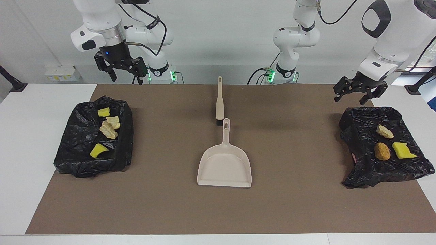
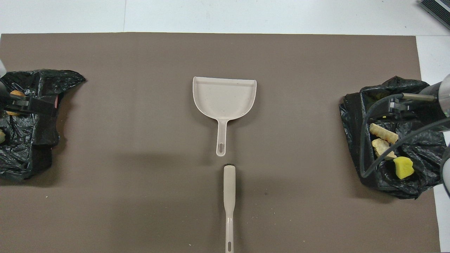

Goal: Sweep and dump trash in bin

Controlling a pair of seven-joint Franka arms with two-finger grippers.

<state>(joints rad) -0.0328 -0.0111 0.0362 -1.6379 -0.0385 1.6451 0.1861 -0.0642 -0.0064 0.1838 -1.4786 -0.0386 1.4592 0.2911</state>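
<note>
1. Hovering at the facing view's upper right, my left end effector (image 1: 360,91) is spread and empty above the crinkled black bag (image 1: 364,163) holding three trash pieces (image 1: 382,151).
2. My right end effector (image 1: 123,69), spread too, waits upper left; four pieces (image 1: 109,130) lie in its bag (image 1: 81,149).
3. Brush (image 1: 220,102) and smooth plastic dustpan (image 1: 224,168) lie end to end at centre, between both arms.

Your left gripper (image 1: 359,92): raised in air, fingers spread apart, nothing between them, tips pointing down. Left arm reaches in from its base, elbow high, wrist angled down toward its end of table. Your right gripper (image 1: 120,69): raised close to its own base, fingers apart, nothing held, tips down. Right arm folded upright, wrist vertical, waiting. In overhead view both grippers show at opposite edges.
</note>
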